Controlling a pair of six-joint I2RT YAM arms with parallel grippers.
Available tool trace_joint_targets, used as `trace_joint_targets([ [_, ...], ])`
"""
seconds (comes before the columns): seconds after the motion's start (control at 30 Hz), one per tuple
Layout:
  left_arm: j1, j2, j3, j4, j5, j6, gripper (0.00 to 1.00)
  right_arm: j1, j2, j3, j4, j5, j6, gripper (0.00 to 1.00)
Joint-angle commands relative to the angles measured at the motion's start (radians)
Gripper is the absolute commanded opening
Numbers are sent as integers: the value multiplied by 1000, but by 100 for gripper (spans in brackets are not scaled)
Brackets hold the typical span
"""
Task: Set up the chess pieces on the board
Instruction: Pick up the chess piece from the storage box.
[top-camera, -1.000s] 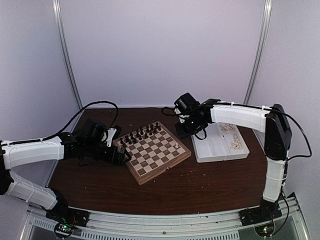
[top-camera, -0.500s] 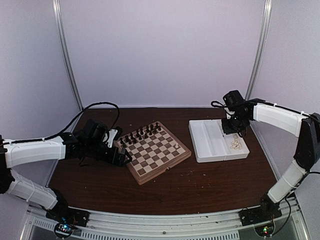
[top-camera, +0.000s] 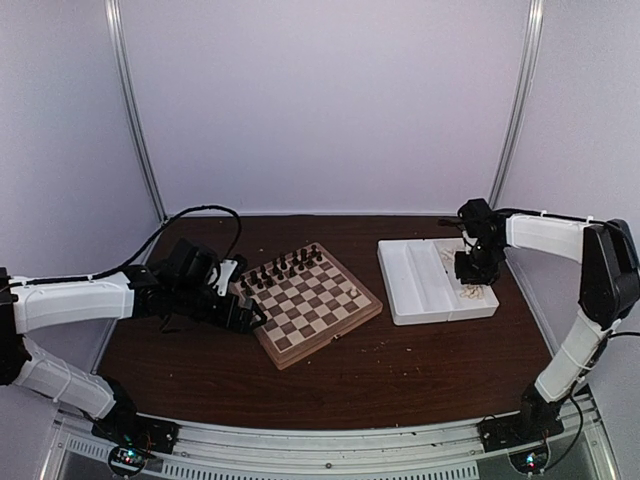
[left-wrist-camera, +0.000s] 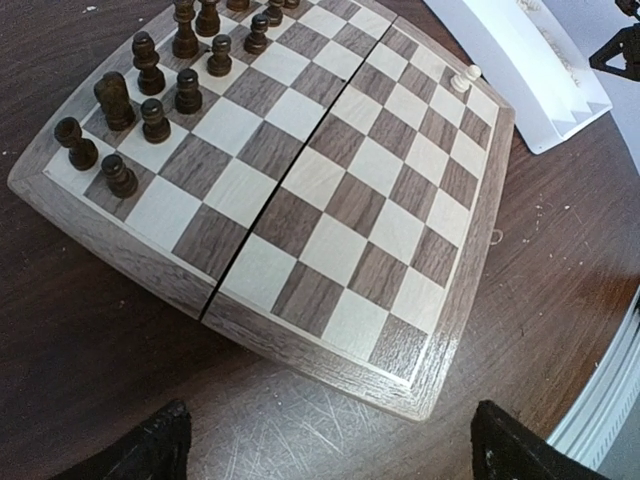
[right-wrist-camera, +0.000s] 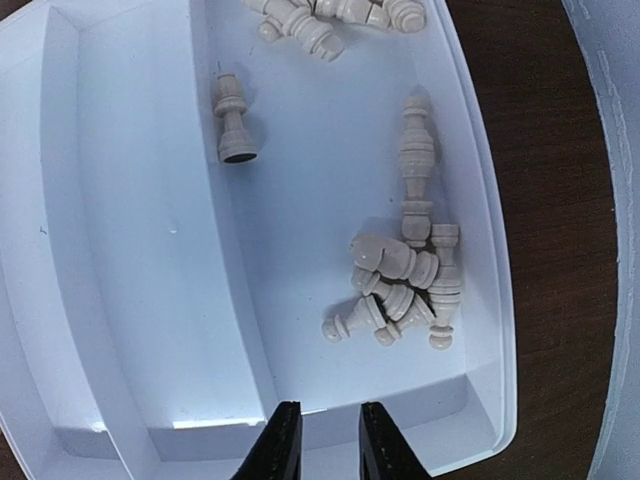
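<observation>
Right gripper (right-wrist-camera: 330, 437) has swung over the white tray (right-wrist-camera: 330, 150), jaws narrowed near its end wall, empty; left gripper (left-wrist-camera: 325, 450) spread wide facing the board (left-wrist-camera: 310, 355).

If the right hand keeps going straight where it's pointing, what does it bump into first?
Probably the white tray: the right hand points down into it, just short of the pile of cream chess pieces. Depth is hard to judge.

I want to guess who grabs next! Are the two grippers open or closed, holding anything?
Left gripper: wide open, empty.
Right gripper: open only a narrow gap, empty, over the white tray.
</observation>
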Motion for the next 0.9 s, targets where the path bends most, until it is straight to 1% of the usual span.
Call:
trace_joint_targets([
  [0.0, 0, 35, 21, 79, 48, -29, 98, -4, 15, -43, 66, -47, 187, 23],
  [0.17, -10, 62, 40, 87, 59, -28, 98, -3, 66, -45, 71, -39, 405, 20],
  [0.3, -14, 54, 35, 88, 57, -26, 98, -4, 95, -36, 67, 15, 515, 20],
  [0.5, -15, 32, 16, 84, 44, -23, 98, -3, 139, -2, 61, 68, 572, 23],
  [0.6, -15, 26, 10, 81, 38, -21, 98, -5, 162, 23, 52, 86, 576, 28],
  [0.67, -14, 22, 4, 81, 37, -20, 98, -7, 175, 32, 56, 85, 578, 30],
  [0.87, -15, 14, 1, 71, 29, -14, 98, -20, 209, 34, 69, 63, 604, 31],
])
